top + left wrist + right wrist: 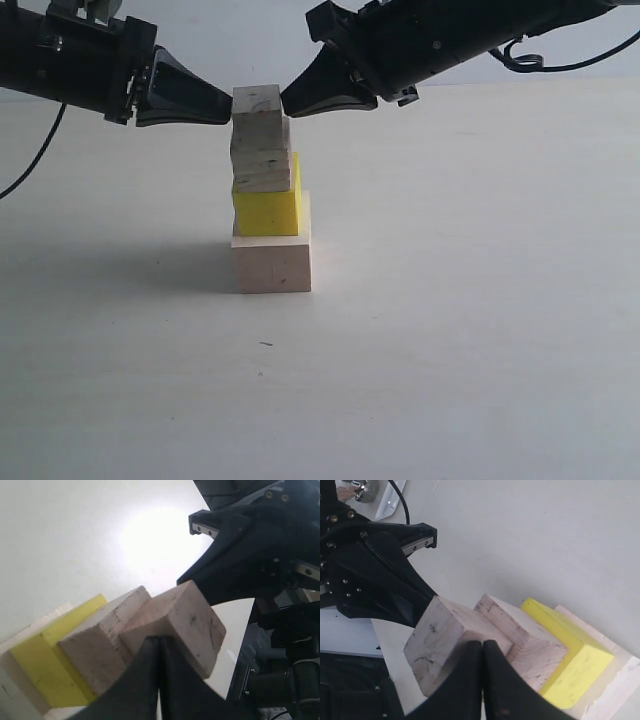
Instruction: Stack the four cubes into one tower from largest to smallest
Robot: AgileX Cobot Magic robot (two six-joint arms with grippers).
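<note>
Start at the left of the exterior view: your left claw comes in level from that side, its two fingers pressed together into a single dark point. The left wrist view shows the same, the claw with no gap between its fingers and nothing held in them. Its tip looks to be touching the left face of the smallest cube.

In the middle stands the tower, upright on the white counter. You have the largest cube, pale plain wood, at the base. The yellow cube rests on it, then the grainy cube with its dark crack lines, and the smallest cube on top. Their left faces line up roughly, so each layer steps back on the right side.

To the right, your right claw slants down from the upper right. Its fingers are also pressed together, and the right wrist view shows this claw pinching nothing. Its tip sits against the right face of the smallest cube, so the two points flank that cube from opposite sides.
</note>
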